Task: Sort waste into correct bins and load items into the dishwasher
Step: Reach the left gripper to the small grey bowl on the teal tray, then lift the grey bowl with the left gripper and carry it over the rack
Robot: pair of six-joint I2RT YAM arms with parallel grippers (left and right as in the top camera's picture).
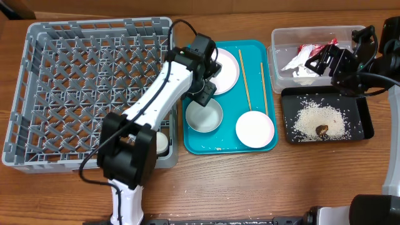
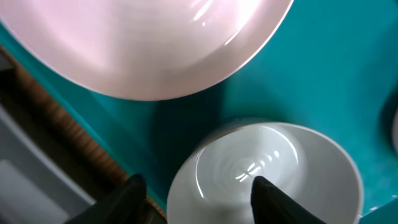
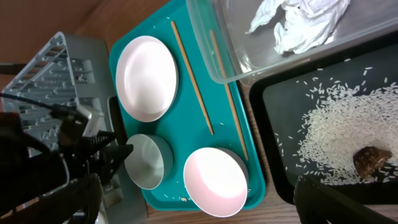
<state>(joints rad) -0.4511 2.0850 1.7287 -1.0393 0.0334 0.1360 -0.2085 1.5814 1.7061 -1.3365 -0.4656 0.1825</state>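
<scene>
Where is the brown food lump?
In the overhead view, right side: the lump lies on the rice in the black tray, beside the clear tub.

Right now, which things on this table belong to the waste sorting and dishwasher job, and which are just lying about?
Part of the job: plate, bowl by the rack, other bowl, chopsticks, cup, napkin, wrapper, rice, brown lump, clear tub, black tray, dish rack.
Just lying about: teal tray, table.
</scene>
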